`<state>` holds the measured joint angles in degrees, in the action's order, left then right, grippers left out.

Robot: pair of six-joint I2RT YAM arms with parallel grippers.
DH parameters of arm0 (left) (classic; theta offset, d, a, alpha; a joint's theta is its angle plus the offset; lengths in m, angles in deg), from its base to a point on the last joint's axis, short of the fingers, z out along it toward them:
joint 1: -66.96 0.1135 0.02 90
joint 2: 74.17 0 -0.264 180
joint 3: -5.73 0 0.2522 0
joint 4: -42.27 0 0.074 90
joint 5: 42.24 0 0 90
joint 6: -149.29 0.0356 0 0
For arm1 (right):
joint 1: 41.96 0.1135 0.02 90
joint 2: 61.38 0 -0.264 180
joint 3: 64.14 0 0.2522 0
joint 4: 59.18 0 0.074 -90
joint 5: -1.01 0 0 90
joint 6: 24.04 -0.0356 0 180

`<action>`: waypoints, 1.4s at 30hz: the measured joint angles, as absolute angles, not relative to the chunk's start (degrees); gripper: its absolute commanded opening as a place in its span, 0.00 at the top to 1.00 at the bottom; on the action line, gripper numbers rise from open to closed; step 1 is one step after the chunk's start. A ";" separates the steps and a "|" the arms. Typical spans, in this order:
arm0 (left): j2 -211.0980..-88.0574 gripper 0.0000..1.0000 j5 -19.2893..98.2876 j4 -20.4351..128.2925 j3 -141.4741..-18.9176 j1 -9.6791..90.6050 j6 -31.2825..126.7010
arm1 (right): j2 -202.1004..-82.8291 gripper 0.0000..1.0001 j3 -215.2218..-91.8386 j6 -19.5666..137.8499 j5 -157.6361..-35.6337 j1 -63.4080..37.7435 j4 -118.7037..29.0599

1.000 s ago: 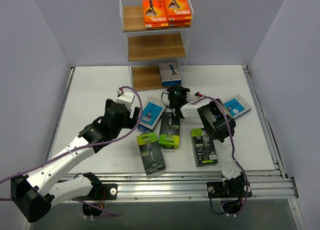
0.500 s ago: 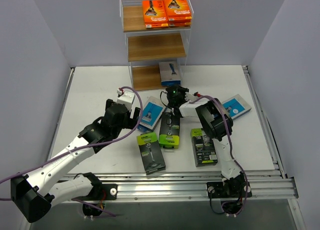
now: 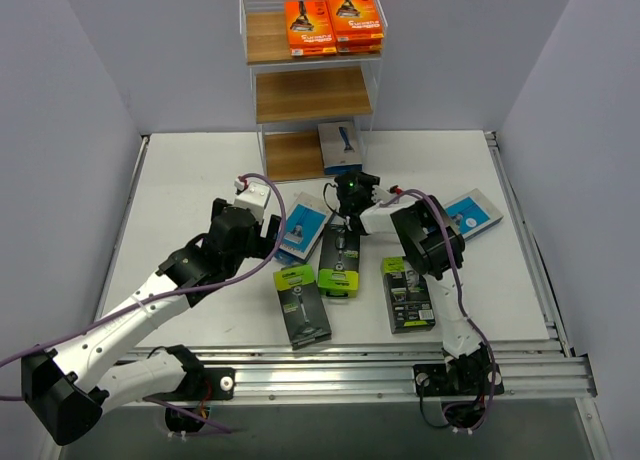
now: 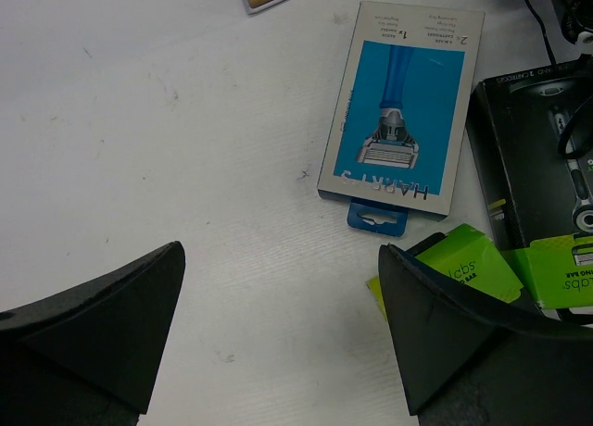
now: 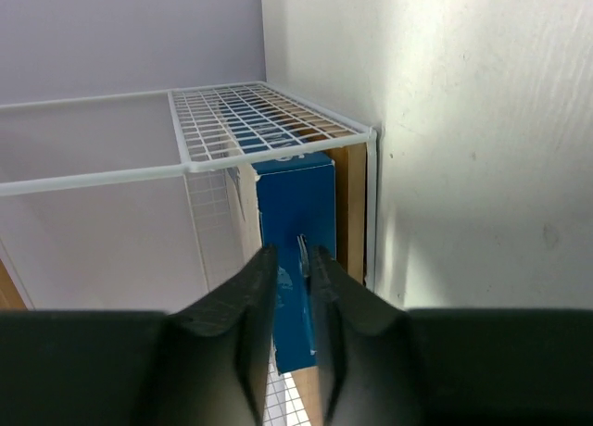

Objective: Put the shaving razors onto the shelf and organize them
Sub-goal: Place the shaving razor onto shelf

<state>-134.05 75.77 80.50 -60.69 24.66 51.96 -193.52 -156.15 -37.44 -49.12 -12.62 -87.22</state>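
I see the shelf (image 3: 312, 95) standing upright at the far side of the table (image 3: 190, 170), a white wire frame with three wooden boards. Orange packs (image 3: 333, 25) lie flat in two side-by-side stacks on its railed top tier. A shelved blue pack (image 3: 340, 147) sits at the right end of the bottom board, possibly tilted; I can't tell. Flat on the table are a left blue pack (image 3: 300, 230), a right blue pack (image 3: 468, 213) well apart from it, and three black, lime-topped ones: the centre black pack (image 3: 339, 260) just beside the left blue pack, the near-left black pack (image 3: 302, 302) and the near-right black pack (image 3: 408, 293).
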 measured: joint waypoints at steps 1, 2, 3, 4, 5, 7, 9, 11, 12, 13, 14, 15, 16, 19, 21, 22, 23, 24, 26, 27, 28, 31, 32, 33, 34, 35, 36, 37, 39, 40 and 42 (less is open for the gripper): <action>-134.05 0.06 75.77 80.50 -60.69 24.66 51.96 | -193.52 0.79 -156.15 -37.44 -49.25 -12.70 -87.26; -134.05 0.05 75.77 80.52 -60.69 24.66 51.96 | -193.52 0.77 -156.15 -37.35 -49.38 -12.75 -87.31; -134.05 0.05 75.77 80.52 -60.69 24.66 51.98 | -193.52 0.75 -156.15 -37.31 -49.47 -12.75 -87.35; -134.05 0.06 75.79 80.52 -60.69 24.66 51.98 | -193.52 0.74 -156.15 -37.33 -49.57 -12.79 -87.44; -134.05 0.06 75.79 80.54 -60.69 24.66 51.96 | -193.52 0.73 -156.15 -37.31 -49.68 -12.79 -87.57; -134.00 0.06 75.79 80.59 -60.69 24.66 51.96 | -193.52 0.70 -156.15 -37.29 -50.03 -12.92 -87.79; -133.92 0.06 75.81 80.63 -60.69 24.66 51.96 | -193.52 0.68 -156.15 -37.22 -50.34 -13.05 -87.83; -133.81 0.06 75.84 80.68 -60.69 24.66 51.96 | -193.52 0.66 -156.15 -37.02 -50.56 -13.05 -87.83; -133.72 0.06 75.84 80.68 -60.69 24.66 51.96 | -193.52 0.63 -156.15 -36.87 -50.71 -13.05 -87.85; -133.61 0.06 75.84 80.70 -60.69 24.66 51.96 | -193.52 0.62 -156.15 -36.80 -50.89 -13.05 -87.85; -133.50 0.06 75.84 80.70 -60.69 24.66 51.96 | -193.52 0.61 -156.15 -36.63 -50.95 -13.05 -87.83; -133.39 0.06 75.86 80.68 -60.69 24.66 51.96 | -193.52 0.58 -156.15 -36.52 -51.04 -13.05 -87.85; -133.28 0.06 75.86 80.70 -60.69 24.66 51.96 | -193.52 0.57 -156.18 -36.43 -51.15 -13.05 -87.87; -132.91 0.06 75.86 80.70 -60.69 24.66 51.96 | -193.52 0.54 -156.20 -36.21 -51.54 -13.05 -87.85; -132.69 0.06 75.86 80.70 -60.69 24.66 51.96 | -193.52 0.52 -156.20 -36.15 -51.76 -13.05 -87.85; -132.58 0.06 75.86 80.70 -60.69 24.66 51.96 | -193.52 0.52 -156.20 -36.17 -51.80 -13.05 -87.85; -132.47 0.06 75.86 80.72 -60.69 24.66 51.96 | -193.52 0.51 -156.20 -36.13 -51.87 -13.03 -87.83; -132.37 0.06 75.88 80.72 -60.69 24.66 51.96 | -193.52 0.49 -156.20 -36.08 -51.94 -13.03 -87.83; -132.21 0.06 75.88 80.72 -60.69 24.66 51.98 | -193.50 0.46 -156.20 -36.00 -51.96 -13.03 -87.81; -132.13 0.06 75.88 80.74 -60.69 24.64 51.96 | -193.48 0.42 -156.20 -35.95 -51.98 -13.03 -87.79; -132.02 0.06 75.90 80.74 -60.69 24.64 51.96 | -193.39 0.39 -156.20 -35.82 -52.00 -13.03 -87.63; -131.73 0.06 75.92 80.76 -60.69 24.64 51.96 | -192.80 0.26 -156.20 -35.23 -52.33 -13.03 -86.13; -131.67 0.06 75.99 80.79 -60.69 24.64 51.98 | -192.45 0.22 -156.20 -35.01 -52.39 -13.03 -85.60; -131.60 0.06 76.01 80.81 -60.69 24.64 51.98 | -192.03 0.16 -156.18 -34.88 -52.46 -13.03 -84.95; -131.54 0.06 76.03 80.83 -60.69 24.64 51.98 | -191.60 0.14 -156.18 -34.77 -52.46 -13.03 -84.55; -131.49 0.06 76.03 80.83 -60.69 24.64 51.98 | -191.12 0.13 -156.13 -34.55 -52.61 -13.03 -84.27; -131.47 0.06 76.08 80.85 -60.69 24.64 51.98 | -190.53 0.13 -156.02 -34.49 -52.66 -13.03 -84.14; -131.45 0.06 76.14 80.85 -60.69 24.64 51.98 | -189.78 0.12 -155.70 -34.47 -52.83 -13.03 -84.11; -131.38 0.06 76.32 80.87 -60.69 24.64 51.98 | -188.38 0.12 -155.11 -34.36 -52.98 -13.03 -84.05; -131.36 0.06 76.45 80.87 -60.69 24.64 51.98 | -187.73 0.12 -154.76 -34.27 -53.05 -13.03 -84.05; -131.34 0.06 76.62 80.87 -60.69 24.64 51.98 | -186.33 0.12 -153.77 -34.09 -53.14 -13.03 -84.01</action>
<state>-131.34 76.62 80.87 -60.69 24.64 51.98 -186.33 -153.77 -34.09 -53.14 -13.03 -84.01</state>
